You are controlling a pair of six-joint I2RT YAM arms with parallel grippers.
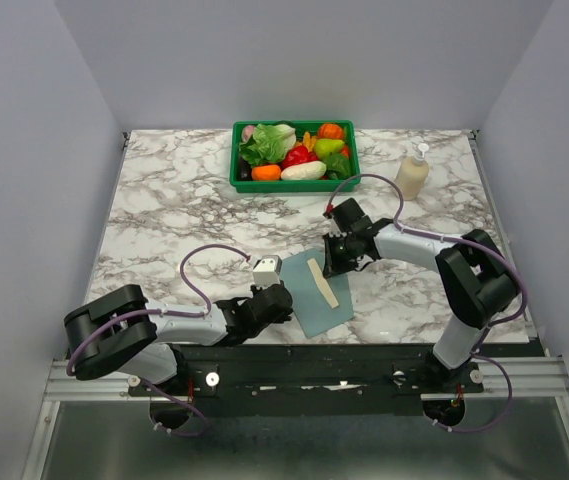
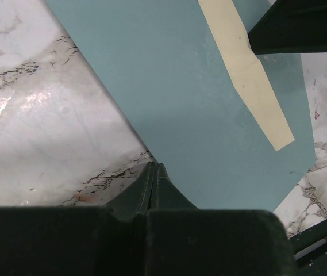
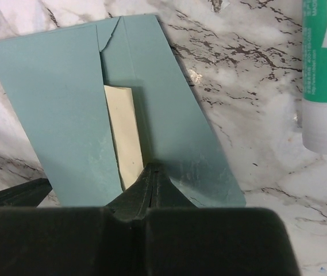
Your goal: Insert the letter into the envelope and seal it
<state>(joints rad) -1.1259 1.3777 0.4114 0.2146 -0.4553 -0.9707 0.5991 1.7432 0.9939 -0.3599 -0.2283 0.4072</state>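
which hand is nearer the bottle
Right. The right hand is at the envelope's far corner, toward the bottle; the left hand is at the envelope's left edge, farther away.

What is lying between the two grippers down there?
The teal envelope, with a cream strip of the letter showing, lies between the left gripper and the right gripper. The top view shows this.

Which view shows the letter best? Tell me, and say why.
Left wrist: the letter is large and sharp, a kinked cream strip sticking out of the envelope's pocket, one end visible. Top external shows only that strip, and tiny. Right wrist shows part of it, reaching to the right fingers.
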